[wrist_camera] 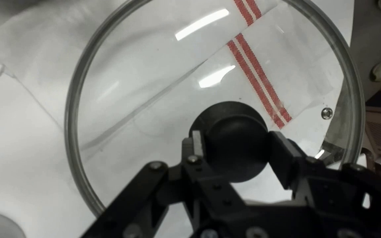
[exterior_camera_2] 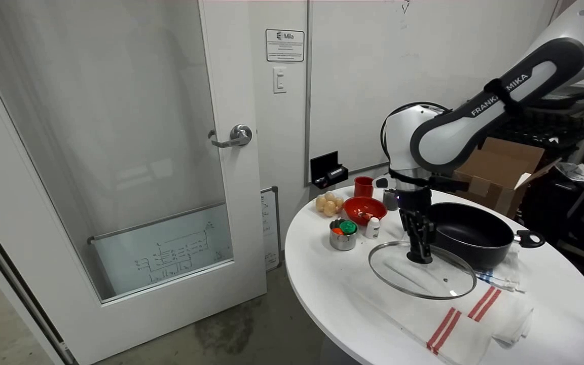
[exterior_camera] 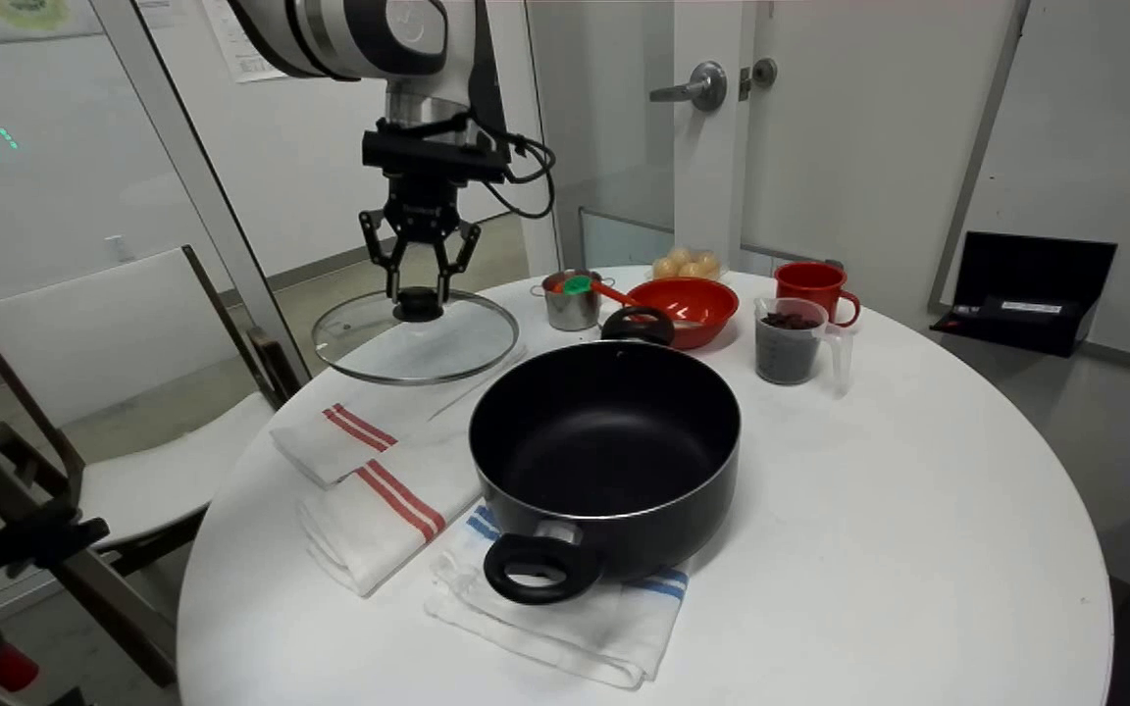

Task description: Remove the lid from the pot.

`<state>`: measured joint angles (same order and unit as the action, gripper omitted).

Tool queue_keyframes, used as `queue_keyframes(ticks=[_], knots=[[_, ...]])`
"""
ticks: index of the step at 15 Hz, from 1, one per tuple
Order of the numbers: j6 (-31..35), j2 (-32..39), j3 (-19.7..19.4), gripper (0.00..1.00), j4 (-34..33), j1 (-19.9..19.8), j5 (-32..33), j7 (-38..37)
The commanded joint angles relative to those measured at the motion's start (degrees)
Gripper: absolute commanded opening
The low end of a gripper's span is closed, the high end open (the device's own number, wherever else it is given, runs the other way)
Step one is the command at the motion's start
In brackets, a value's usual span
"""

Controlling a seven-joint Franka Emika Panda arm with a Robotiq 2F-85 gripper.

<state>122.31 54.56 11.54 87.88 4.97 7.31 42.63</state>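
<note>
Can read "FRANK" and "MIKA" along the robot arm, split by a black strap, and "Mila" heading the wall sign, with finer print too small to make out; can also see marker strokes on the low whiteboard, illegible from here. Toward the edge of the round white table nearest the glass door, can find a clear measuring jug holding small dark bits, just beside a red mug; also a glossy red bowl, a small white bottle, a cluster of round tan items and a shiny steel cup holding green and orange-red things. Can place the pot toward the edge facing the cardboard box — wide, black inside, uncovered, standing on a folded blue-striped cloth towel. Can see the domed glass lid, rimmed in metal, off the pot and suspended over folded red-striped towels, by the edge nearest the white chair, overlapping the table edge in the wrist view. Must call the gripper clenched — in the wrist view, grasping the lid's smooth black knob, with a finger pad against either side.
</note>
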Motion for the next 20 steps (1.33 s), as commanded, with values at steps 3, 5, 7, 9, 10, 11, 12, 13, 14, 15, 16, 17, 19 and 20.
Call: queue_keyframes(ticks=[3, 5, 7, 9, 10, 11, 12, 13, 14, 15, 16, 17, 19, 20], knots=[[1.75, 2.67, -0.40, 0.25, -1.32, 0.46, 1.30, 0.10], [3.42, 3.17, -1.38, 0.25, -1.07, 1.43, 2.75, -0.69], [5.30, 3.65, -2.65, 0.25, -0.73, 2.83, 5.17, -1.78], [7.19, 4.11, -4.02, 0.25, -0.43, 4.33, 7.95, -3.31], [7.76, 4.44, -4.30, 0.25, -0.37, 4.77, 8.88, -3.73], [8.27, 4.67, -4.54, 0.25, -0.30, 5.15, 9.65, -4.18], [8.57, 5.01, -4.46, 0.25, -0.32, 5.29, 10.04, -4.42], [8.89, 5.25, -4.40, 0.25, -0.29, 5.42, 10.37, -4.65], [9.26, 5.51, -4.40, 0.25, -0.20, 5.54, 10.70, -4.94], [9.58, 5.75, -4.32, 0.25, -0.13, 5.56, 10.87, -5.03], [9.99, 6.00, -4.41, 0.25, -0.07, 5.62, 11.02, -5.20], [10.52, 6.18, -4.54, 0.25, 0.03, 5.67, 11.25, -5.33], [12.12, 6.50, -5.07, 0.25, 0.48, 5.74, 12.05, -6.04], [12.70, 6.74, -5.45, 0.25, 0.57, 5.84, 12.53, -6.63]])
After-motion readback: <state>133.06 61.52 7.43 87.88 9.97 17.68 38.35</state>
